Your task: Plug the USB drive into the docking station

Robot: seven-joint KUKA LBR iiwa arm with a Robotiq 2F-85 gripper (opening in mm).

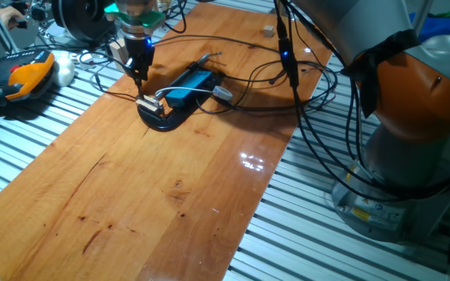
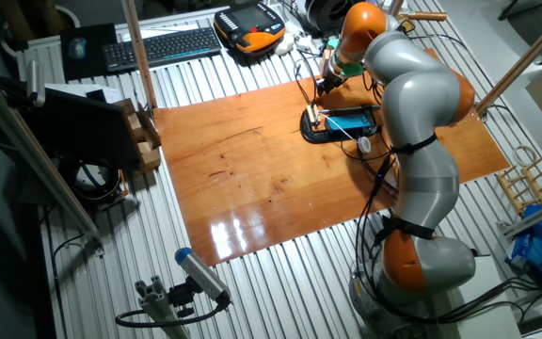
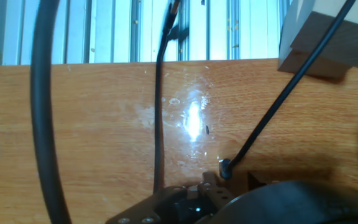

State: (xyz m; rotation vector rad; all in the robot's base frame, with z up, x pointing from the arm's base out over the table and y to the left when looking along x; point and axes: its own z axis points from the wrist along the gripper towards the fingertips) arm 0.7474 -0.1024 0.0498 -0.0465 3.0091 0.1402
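Observation:
The docking station (image 1: 191, 84) is a flat bright-blue box on a black curved base (image 1: 165, 119), lying on the wooden board with thin cables attached. It also shows in the other fixed view (image 2: 351, 120). My gripper (image 1: 138, 77) hangs just above and left of the station's near end, fingers part open; it also shows in the other fixed view (image 2: 322, 88). A small silver piece (image 1: 148, 104) sits at that end of the station. I cannot tell whether it is the USB drive. The hand view shows board, cables and a dark blurred shape (image 3: 185, 205).
Black cables (image 1: 248, 78) loop over the board around the station, and three cross the hand view (image 3: 159, 112). An orange-and-black tool (image 1: 26, 76) lies left of the board. A wooden block (image 3: 328, 43) stands at the board's far edge. The arm's base (image 1: 412, 156) stands at the right.

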